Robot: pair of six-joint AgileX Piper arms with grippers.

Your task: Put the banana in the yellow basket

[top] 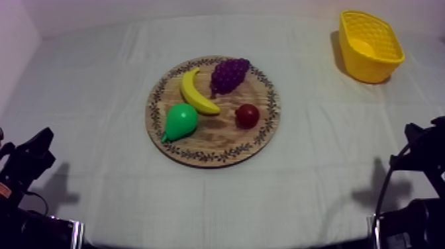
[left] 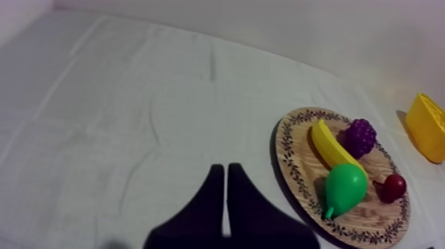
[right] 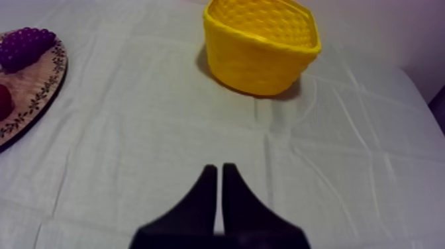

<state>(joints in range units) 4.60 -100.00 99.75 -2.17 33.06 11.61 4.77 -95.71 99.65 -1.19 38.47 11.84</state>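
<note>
Counter (top: 86,86) carries the round wooden board (top: 218,142) at centre and the yellow basket (top: 374,69) far off on my right arm's side. The banana (top: 197,93) lies on the board between grapes (top: 230,74) and pear (top: 180,120). I judge it light, stiff and smooth, best gripped across its middle. Its underside is hidden. On the left gripper (left: 225,169) and right gripper (right: 219,169), the fingers are pressed together and hold nothing.

The left gripper (left: 222,167) and the right gripper (right: 217,167) each have two matte black fingers (left: 208,199), broad at the base and tapering to slim tips, with a thin pale seam between them. From above, the left arm (top: 26,162) and the right arm (top: 424,149) are black, angular, blocky shapes.
</note>
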